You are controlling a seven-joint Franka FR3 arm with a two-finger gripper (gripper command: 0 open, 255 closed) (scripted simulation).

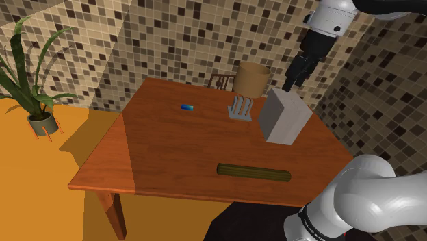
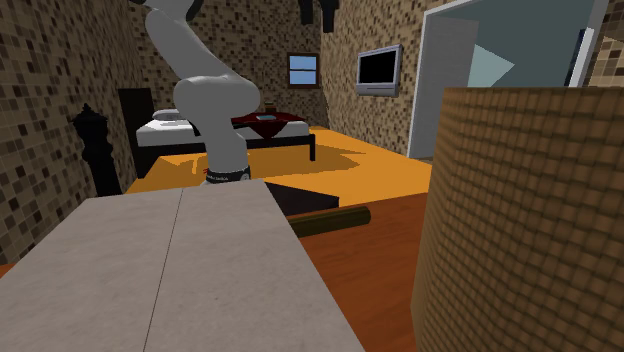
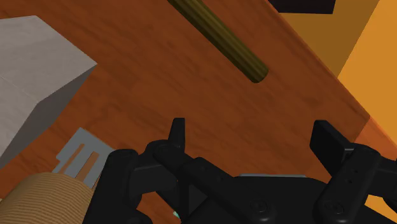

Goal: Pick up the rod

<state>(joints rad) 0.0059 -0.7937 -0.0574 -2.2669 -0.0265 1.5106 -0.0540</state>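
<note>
Hovering high above table's (image 1: 157,144) far side, my gripper (image 1: 294,74) spread wide, empty; I see dark olive rod (image 1: 253,172) lying flat, well apart, near stand-side edge.

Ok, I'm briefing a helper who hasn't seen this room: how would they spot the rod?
Find the brown wooden table in the shoulder view. Along its near edge, in front of the grey box, lies the rod. It is the one long, thin, dark olive cylinder lying flat, unlike the upright tan basket and tiny blue object.
</note>
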